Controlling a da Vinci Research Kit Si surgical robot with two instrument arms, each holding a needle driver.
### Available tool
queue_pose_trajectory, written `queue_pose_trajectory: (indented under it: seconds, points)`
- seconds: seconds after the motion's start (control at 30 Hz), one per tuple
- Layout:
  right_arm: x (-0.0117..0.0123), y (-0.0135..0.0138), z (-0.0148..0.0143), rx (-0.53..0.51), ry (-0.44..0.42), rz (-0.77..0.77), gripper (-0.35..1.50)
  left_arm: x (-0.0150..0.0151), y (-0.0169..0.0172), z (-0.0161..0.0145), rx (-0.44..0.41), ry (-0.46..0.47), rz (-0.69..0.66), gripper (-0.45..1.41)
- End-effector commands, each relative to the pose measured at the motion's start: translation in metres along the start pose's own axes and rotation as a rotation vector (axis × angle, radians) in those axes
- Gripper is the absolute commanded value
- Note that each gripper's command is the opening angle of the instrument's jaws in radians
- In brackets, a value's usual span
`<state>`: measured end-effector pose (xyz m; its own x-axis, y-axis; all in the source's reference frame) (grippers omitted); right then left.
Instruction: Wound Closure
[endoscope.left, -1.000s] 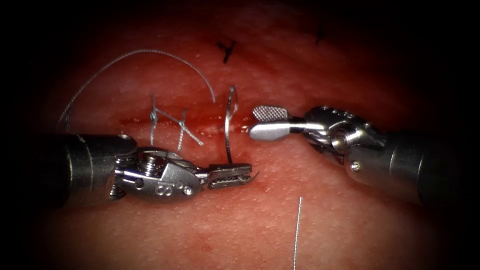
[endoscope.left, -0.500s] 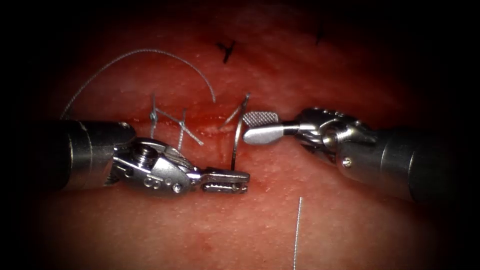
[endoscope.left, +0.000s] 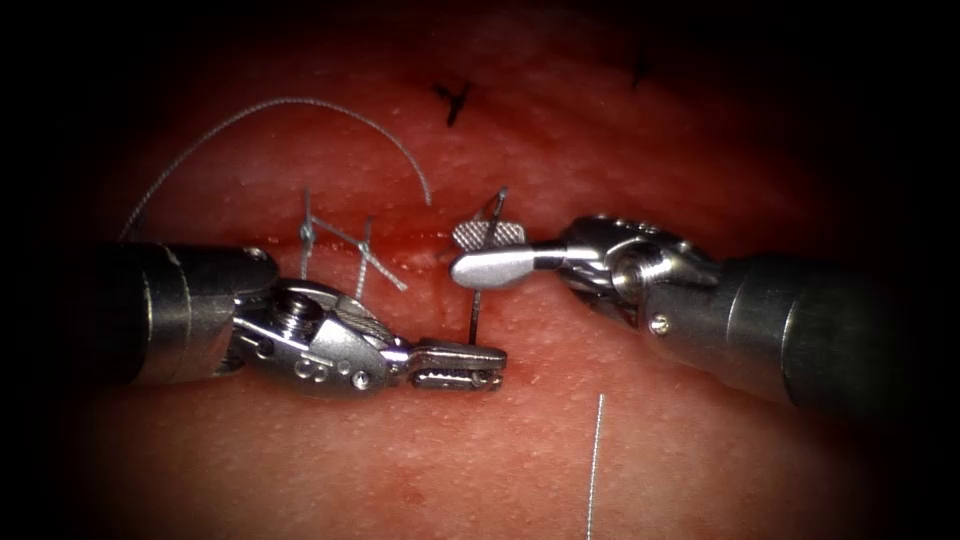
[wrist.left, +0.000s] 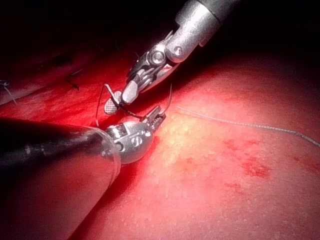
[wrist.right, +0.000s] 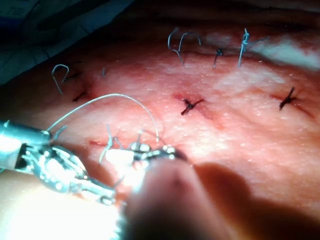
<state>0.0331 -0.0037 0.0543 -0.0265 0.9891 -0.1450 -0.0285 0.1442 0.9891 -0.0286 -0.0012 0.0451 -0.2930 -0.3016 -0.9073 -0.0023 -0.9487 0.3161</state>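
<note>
Our left end effector (endoscope.left: 458, 365) pinches the needle (endoscope.left: 480, 300) near its end, upright; our right end effector (endoscope.left: 487, 250), at one o'clock, straddles its curve, spread.

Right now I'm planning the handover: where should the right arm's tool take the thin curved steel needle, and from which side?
Probably on the upper curve, coming from the right. The left tool holds the needle's lower end, the shaft stands upright above it, and the right tool's open jaws already straddle that upper part.
</note>
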Motion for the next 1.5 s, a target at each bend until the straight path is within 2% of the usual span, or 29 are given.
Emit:
queue_pose_trajectory:
  seconds: [0.03, 0.07, 0.13, 0.27, 0.37, 0.43, 0.47, 0.57, 0.7, 0.77, 0.8, 0.93, 1.07, 1.17, 1.2, 1.3, 1.5]
  points:
    - [0.0006, 0.0004, 0.0008, -0.024, 0.011, -0.003, 0.61, -0.0002, -0.0003, 0.0008, 0.004, -0.005, 0.001, -0.45]
    - [0.0006, 0.0004, 0.0007, -0.036, 0.014, -0.002, 0.44, -0.0002, -0.0003, 0.0008, 0.005, -0.005, 0.001, -0.45]
    - [0.0007, 0.0005, 0.0004, -0.066, 0.016, 0.0, -0.35, 0.0, -0.0002, 0.0009, 0.006, -0.007, 0.001, -0.45]
    - [0.0007, 0.0006, 0.0, -0.139, 0.012, 0.058, -0.35, 0.0005, -0.0001, 0.0012, 0.009, -0.013, -0.001, -0.45]
    - [0.0008, 0.0006, -0.0001, -0.153, 0.022, 0.065, -0.35, 0.0008, 0.0, 0.0014, 0.011, -0.016, -0.002, -0.45]
    - [0.0009, 0.0006, 0.0, -0.154, 0.023, 0.072, -0.35, 0.001, 0.0, 0.0015, 0.012, -0.019, -0.039, 0.57]
    - [0.001, 0.0007, 0.0, -0.155, 0.024, 0.072, -0.35, 0.0011, 0.0, 0.0015, 0.015, -0.023, -0.081, 0.79]
    - [0.0013, 0.0009, 0.0, -0.157, 0.032, 0.002, -0.35, 0.0013, 0.0001, 0.0014, 0.029, -0.048, -0.234, 1.06]
    - [0.0017, 0.0013, 0.0001, -0.166, 0.046, -0.18, -0.35, 0.0017, 0.0002, 0.0005, 0.032, -0.052, -0.419, 1.21]
    - [0.0019, 0.0013, 0.0001, -0.168, 0.053, -0.227, -0.35, 0.0019, 0.0, -0.0001, 0.024, -0.053, -0.462, 1.16]
    - [0.002, 0.0013, 0.0001, -0.17, 0.054, -0.249, -0.35, 0.0019, 0.0, -0.0005, 0.022, -0.056, -0.498, 1.06]
    - [0.0025, 0.0013, 0.0, -0.169, 0.069, -0.382, -0.35, 0.0016, -0.0005, -0.0024, 0.008, -0.095, -0.611, 0.34]
    - [0.0028, 0.0014, 0.0, -0.149, 0.073, -0.491, -0.35, 0.0003, -0.0012, -0.0032, -0.013, -0.137, -0.728, -0.13]
    - [0.0027, 0.0014, 0.0, -0.161, 0.065, -0.614, -0.35, -0.0013, -0.0018, -0.0032, 0.007, -0.228, -0.783, -0.25]
    - [0.0026, 0.0013, 0.0, -0.165, 0.058, -0.715, -0.35, -0.0026, -0.0022, -0.0032, 0.025, -0.322, -0.784, -0.26]
    - [0.0024, 0.0011, 0.0, -0.177, 0.049, -0.85, -0.35, -0.0044, -0.0028, -0.0032, 0.021, -0.468, -0.782, -0.26]
    - [0.0025, 0.0006, 0.0003, -0.184, 0.061, -0.929, -0.35, -0.0071, -0.0036, -0.0028, 0.028, -0.65, -0.773, -0.33]
